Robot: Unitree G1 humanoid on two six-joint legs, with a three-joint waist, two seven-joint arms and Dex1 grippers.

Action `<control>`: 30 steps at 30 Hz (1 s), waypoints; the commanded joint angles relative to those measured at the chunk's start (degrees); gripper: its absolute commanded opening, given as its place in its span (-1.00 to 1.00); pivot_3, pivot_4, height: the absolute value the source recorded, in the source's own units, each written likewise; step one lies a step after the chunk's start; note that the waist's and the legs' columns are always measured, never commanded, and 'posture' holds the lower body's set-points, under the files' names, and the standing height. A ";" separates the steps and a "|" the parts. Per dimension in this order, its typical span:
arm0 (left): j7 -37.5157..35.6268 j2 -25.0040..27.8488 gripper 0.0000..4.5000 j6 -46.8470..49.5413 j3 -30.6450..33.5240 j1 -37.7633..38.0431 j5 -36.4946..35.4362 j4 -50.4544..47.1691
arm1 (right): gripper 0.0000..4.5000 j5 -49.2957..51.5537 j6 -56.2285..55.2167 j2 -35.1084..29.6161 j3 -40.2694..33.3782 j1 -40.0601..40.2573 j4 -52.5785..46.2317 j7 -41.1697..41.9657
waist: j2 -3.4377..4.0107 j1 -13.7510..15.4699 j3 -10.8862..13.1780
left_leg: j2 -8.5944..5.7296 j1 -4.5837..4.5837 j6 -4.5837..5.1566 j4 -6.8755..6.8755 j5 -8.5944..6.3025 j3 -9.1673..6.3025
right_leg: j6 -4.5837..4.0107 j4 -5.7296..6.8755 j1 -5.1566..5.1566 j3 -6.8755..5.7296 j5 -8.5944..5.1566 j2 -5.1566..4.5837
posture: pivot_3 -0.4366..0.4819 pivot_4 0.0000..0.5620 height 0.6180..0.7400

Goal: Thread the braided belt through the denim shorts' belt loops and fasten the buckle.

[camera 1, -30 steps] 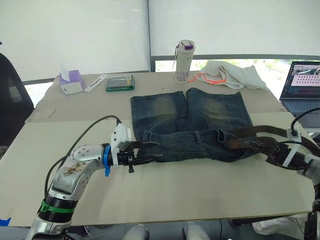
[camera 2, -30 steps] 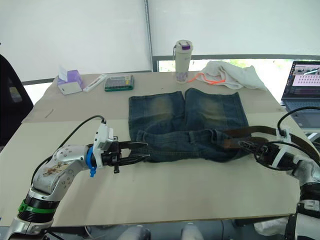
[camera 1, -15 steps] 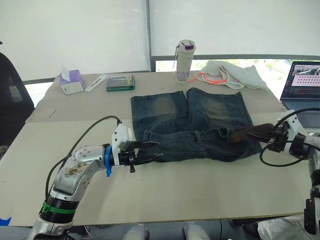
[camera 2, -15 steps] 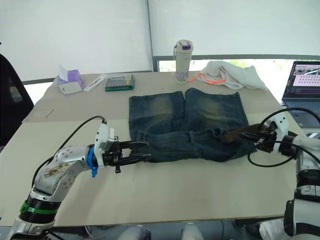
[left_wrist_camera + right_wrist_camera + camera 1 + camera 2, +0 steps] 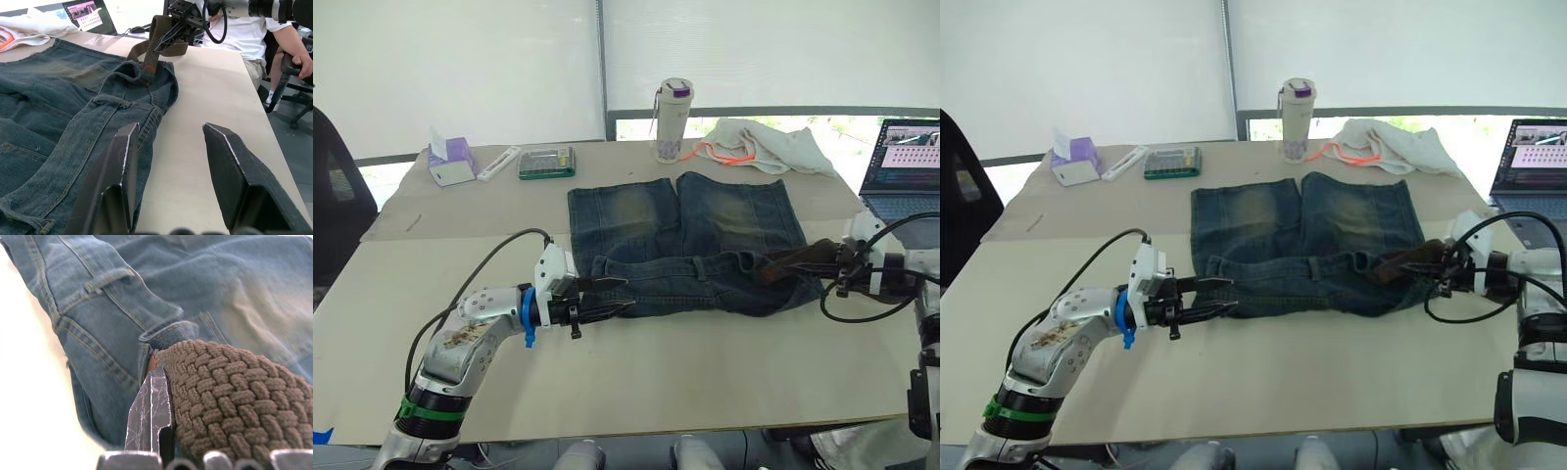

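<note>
The denim shorts (image 5: 685,245) lie flat mid-table with the waistband toward me. My left gripper (image 5: 625,296) is open at the waistband's left end, and its fingers (image 5: 122,161) straddle the denim edge without closing on it. The braided belt (image 5: 798,260) is brown. It runs from the waistband's right corner, where it enters one of the belt loops (image 5: 134,73), out to my right gripper (image 5: 842,264). That gripper is shut on the belt (image 5: 230,401) just off the shorts' right side. The buckle is out of view.
Along the far edge stand a bottle (image 5: 672,120), a white cloth with orange cord (image 5: 759,145), a green box (image 5: 547,162) and a tissue box (image 5: 450,160). A laptop (image 5: 904,162) sits at the right. A person (image 5: 274,44) sits beyond the table's right end.
My right gripper has turned but stayed just off the shorts' right side, still holding the belt. The left gripper has stayed put.
</note>
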 commanded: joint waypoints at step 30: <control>6.71 -3.71 -0.02 -1.35 2.07 -4.66 2.84 9.84 | -1.00 30.43 70.18 13.71 -23.60 11.95 -29.18 -29.27 | 0.02 0.27 -0.02 | 0.00 -0.02 0.02 0.03 -0.01 0.06 | 0.00 0.09 -0.06 0.10 0.03 0.02 | -0.05 -0.47 1.00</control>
